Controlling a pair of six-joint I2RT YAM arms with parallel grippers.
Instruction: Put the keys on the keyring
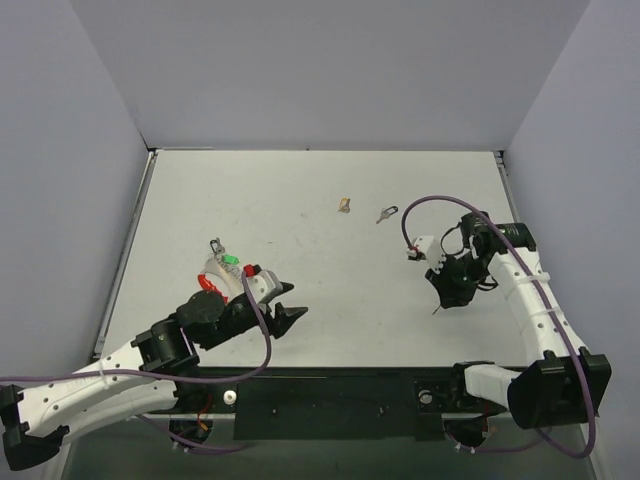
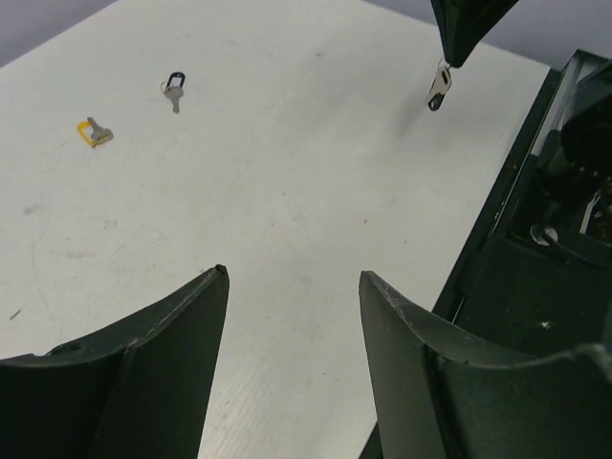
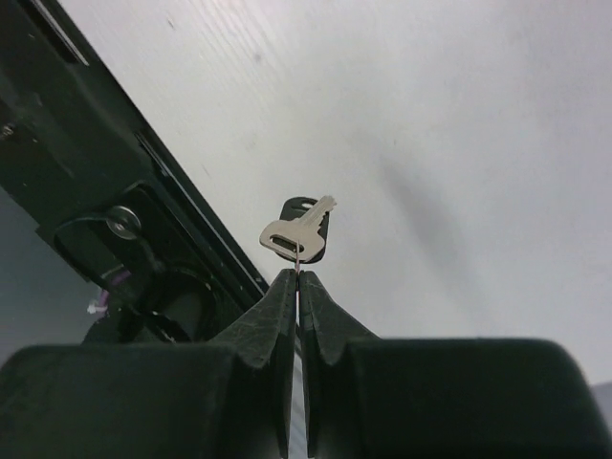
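The right gripper [image 3: 298, 279] has its jaws pressed together, pinching a silver key [image 3: 295, 229]. The left gripper [image 2: 292, 277] holds its jaws spread above the desk [image 2: 287, 172]. A black-headed key [image 2: 173, 86] lies near a yellow tag [image 2: 93, 132].

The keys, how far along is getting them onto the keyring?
Done: one key shows on the keyring; the keyring lies on the table near the left gripper, which is open and empty. In hand: the right gripper is shut on one key, held above the table. Left: threading that key, then the black-headed key and the yellow-tagged key lying loose farther back.
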